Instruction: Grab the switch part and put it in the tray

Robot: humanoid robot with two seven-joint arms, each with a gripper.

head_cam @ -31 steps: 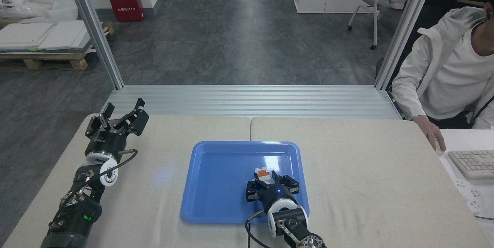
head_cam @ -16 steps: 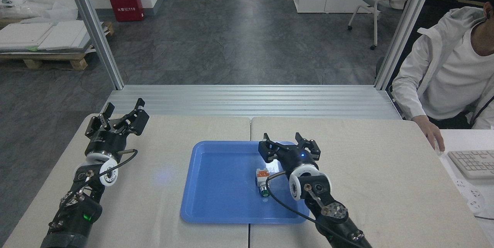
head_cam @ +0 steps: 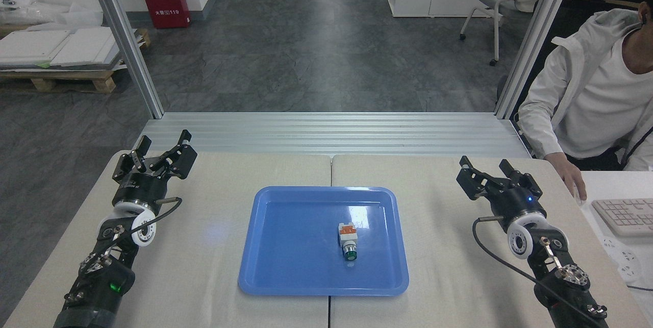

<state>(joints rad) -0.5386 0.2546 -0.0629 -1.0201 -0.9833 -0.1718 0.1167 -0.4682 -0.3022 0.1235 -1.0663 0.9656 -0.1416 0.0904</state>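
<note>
Currently on the table [head_cam: 459, 277]: one blue tray [head_cam: 285, 246], centre, holding one switch [head_cam: 348, 241]. The switch lies right of the tray's middle, orange end away from me, green button toward me, touching neither claw. My right gripper [head_cam: 487, 172]: fingers spread wide, empty, over the cloth well right of the tray. My left gripper [head_cam: 162, 147]: likewise spread, empty, near the far left corner. A person sits at far right.

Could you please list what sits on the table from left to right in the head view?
Left claw → blue tray → switch part inside it → right claw → keyboard.
</note>
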